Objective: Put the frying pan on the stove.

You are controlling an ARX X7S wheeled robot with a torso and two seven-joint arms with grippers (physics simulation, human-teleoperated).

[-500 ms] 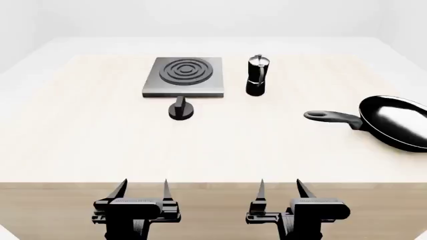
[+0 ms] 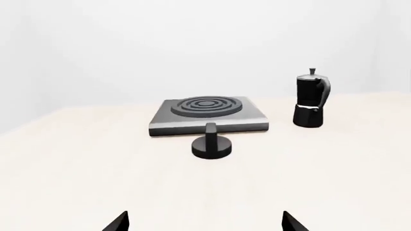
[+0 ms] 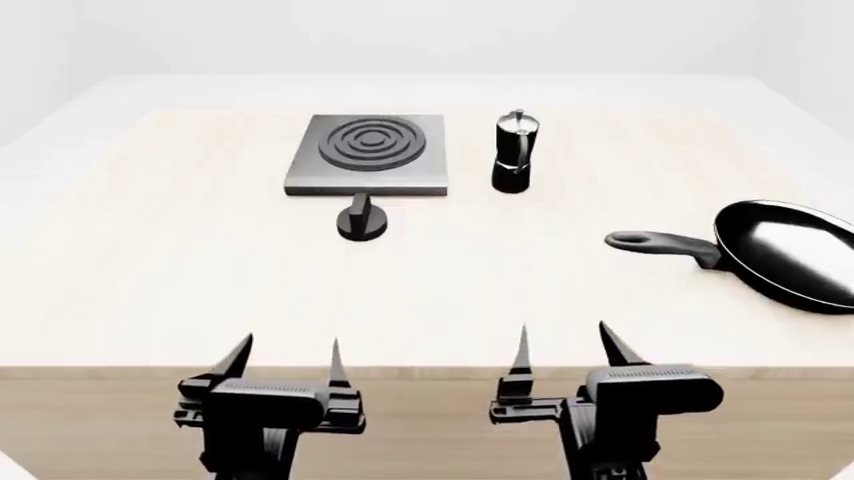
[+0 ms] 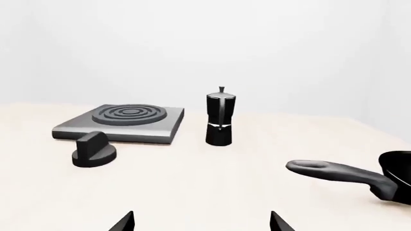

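Observation:
The frying pan (image 3: 793, 250) lies at the table's right edge, black and glossy, its long handle (image 3: 661, 244) pointing left; the right wrist view shows the handle (image 4: 337, 172). The stove (image 3: 370, 153) is a grey plate with a dark ringed burner at the far middle, also in the left wrist view (image 2: 207, 113) and the right wrist view (image 4: 125, 122). My left gripper (image 3: 286, 352) and right gripper (image 3: 566, 343) hover over the table's near edge, both open and empty, far from pan and stove.
A black-and-silver moka pot (image 3: 514, 151) stands right of the stove. A small black round knob (image 3: 360, 220) lies just in front of the stove. The white table (image 3: 160, 280) ends close in front of my grippers.
Both grippers have risen slightly toward the table edge. The pan sits a little lower and more to the left in the head view.

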